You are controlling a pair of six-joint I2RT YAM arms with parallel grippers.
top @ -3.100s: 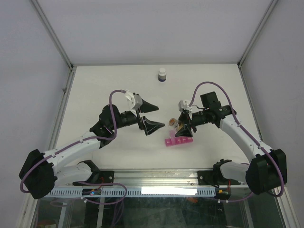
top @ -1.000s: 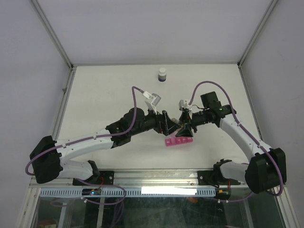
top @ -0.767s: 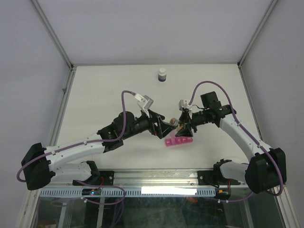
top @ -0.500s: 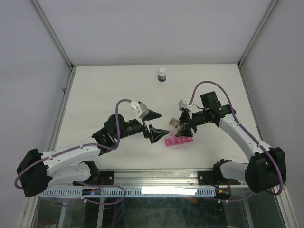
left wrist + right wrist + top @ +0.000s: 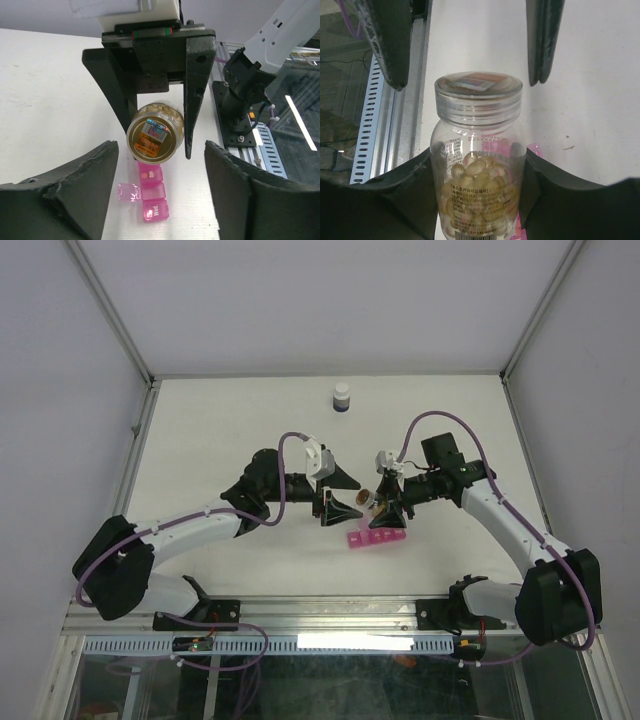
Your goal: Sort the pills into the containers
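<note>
My right gripper point(image 5: 385, 502) is shut on a small clear bottle point(image 5: 478, 165) and holds it on its side above the table. The pills point(image 5: 485, 185) show as a yellow-orange heap inside. A clear cap point(image 5: 154, 138) is on the bottle and faces my left gripper point(image 5: 343, 494). That gripper is open, its fingertips point(image 5: 543, 60) flanking the cap without touching it. The containers point(image 5: 153, 192), a pink organiser strip, lie on the table below the bottle. The middle lid point(image 5: 127, 192) is swung open, and an orange piece shows in the end compartment.
A dark bottle with a white cap point(image 5: 342, 397) stands at the far middle of the white table point(image 5: 220, 430). The metal rail point(image 5: 340, 612) with both arm bases runs along the near edge.
My left gripper drew back from the bottle to the left, opened wide, then returned to the cap end with its jaws narrower. The right arm and the bottle stayed put.
</note>
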